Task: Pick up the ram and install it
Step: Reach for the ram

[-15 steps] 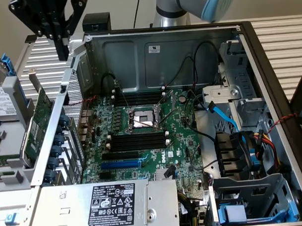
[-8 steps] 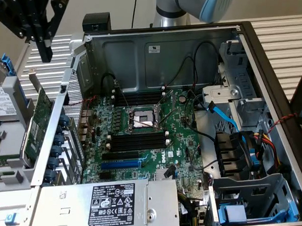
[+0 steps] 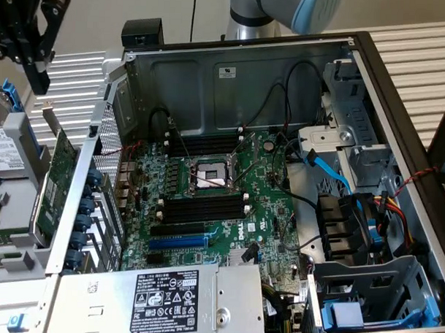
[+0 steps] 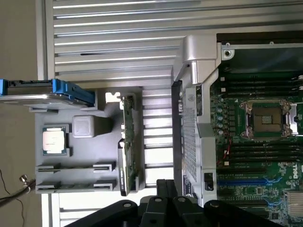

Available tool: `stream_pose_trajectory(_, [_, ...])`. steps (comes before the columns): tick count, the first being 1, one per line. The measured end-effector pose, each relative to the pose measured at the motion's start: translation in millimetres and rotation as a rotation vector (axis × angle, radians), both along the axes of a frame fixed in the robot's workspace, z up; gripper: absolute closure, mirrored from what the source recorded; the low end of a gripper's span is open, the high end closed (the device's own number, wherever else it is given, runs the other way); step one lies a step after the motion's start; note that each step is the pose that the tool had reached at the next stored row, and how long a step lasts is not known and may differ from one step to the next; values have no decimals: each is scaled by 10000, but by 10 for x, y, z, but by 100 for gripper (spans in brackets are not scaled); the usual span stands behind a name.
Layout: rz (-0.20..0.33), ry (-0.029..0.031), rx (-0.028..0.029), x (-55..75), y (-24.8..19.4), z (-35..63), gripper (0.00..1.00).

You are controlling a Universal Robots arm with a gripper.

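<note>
At the exterior view's left, beside the open metal case (image 3: pixel 233 72), the black gripper (image 4: pixel 165 189) hangs closed and empty; the ram (image 4: pixel 75 186), a thin green stick, sits edge-up in the grey slotted tray (image 4: pixel 90 151).

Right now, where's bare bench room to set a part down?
The slatted bench past the hard drive end of the gray parts tray, and the narrow strip between tray and computer case. Inside the case, cables crowd mostly the drive bays.

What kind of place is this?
Probably a robot workbench for computer assembly: an open computer case with its motherboard lies on a slatted aluminium table, beside a grey holder of loose parts.
</note>
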State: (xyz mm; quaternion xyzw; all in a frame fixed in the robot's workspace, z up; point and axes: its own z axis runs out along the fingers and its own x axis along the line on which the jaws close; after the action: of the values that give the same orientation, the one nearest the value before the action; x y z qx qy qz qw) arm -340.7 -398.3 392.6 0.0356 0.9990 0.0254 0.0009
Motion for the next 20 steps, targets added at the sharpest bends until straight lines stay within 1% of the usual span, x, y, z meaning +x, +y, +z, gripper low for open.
stream_pose_trajectory(15, [-1,3,48,-683,-1,-1,89])
stream_pose_trajectory(18, [2,3,49,-819,-12,-1,89])
stream_pose_trajectory(20, [2,4,53,-909,-27,-2,89])
